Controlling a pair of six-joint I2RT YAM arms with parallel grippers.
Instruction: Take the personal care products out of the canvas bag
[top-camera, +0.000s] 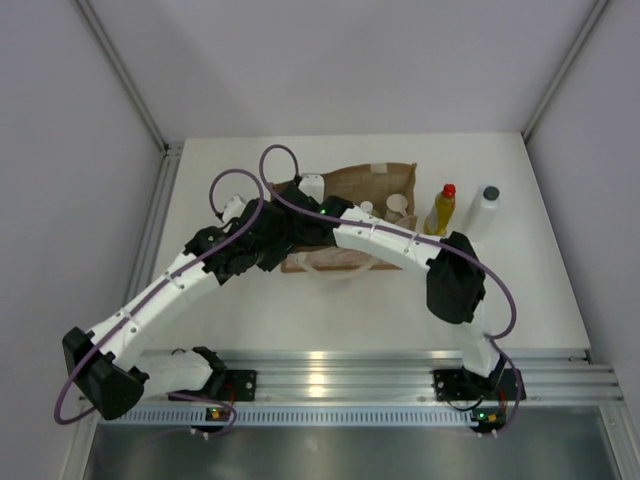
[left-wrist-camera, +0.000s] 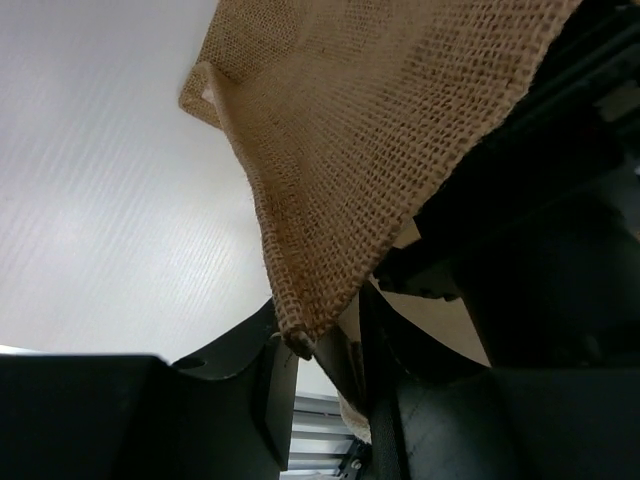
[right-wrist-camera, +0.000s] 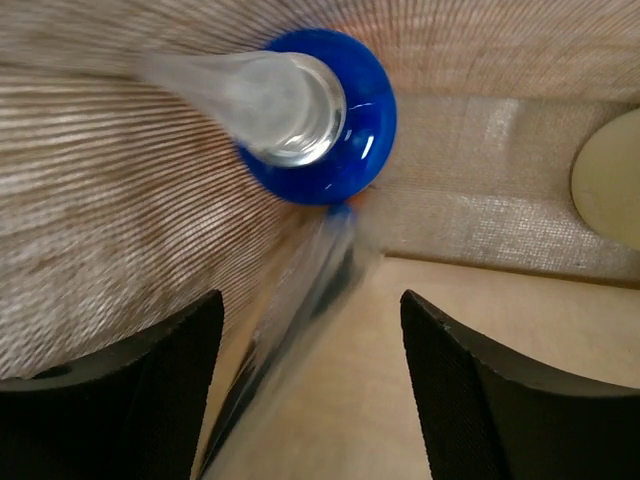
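The tan canvas bag (top-camera: 385, 185) stands at the back of the table, its mouth facing up. My left gripper (left-wrist-camera: 315, 345) is shut on the bag's woven edge (left-wrist-camera: 300, 335) and holds it lifted. My right gripper (right-wrist-camera: 310, 335) is inside the bag, open, with nothing between its fingers (right-wrist-camera: 150, 375). Just ahead of it stands the orange bottle's blue top (right-wrist-camera: 355, 150) with its clear cap (right-wrist-camera: 290, 105); the orange body is hidden. Outside, right of the bag, stand the yellow bottle with red cap (top-camera: 440, 211) and the tall white bottle with grey cap (top-camera: 482, 214).
A pale round cap (right-wrist-camera: 610, 190) shows at the right inside the bag. Two white caps (top-camera: 397, 205) peek out in the top view. A cream loop handle (top-camera: 330, 268) hangs at the bag's near side. Both arms cross over the bag's left end.
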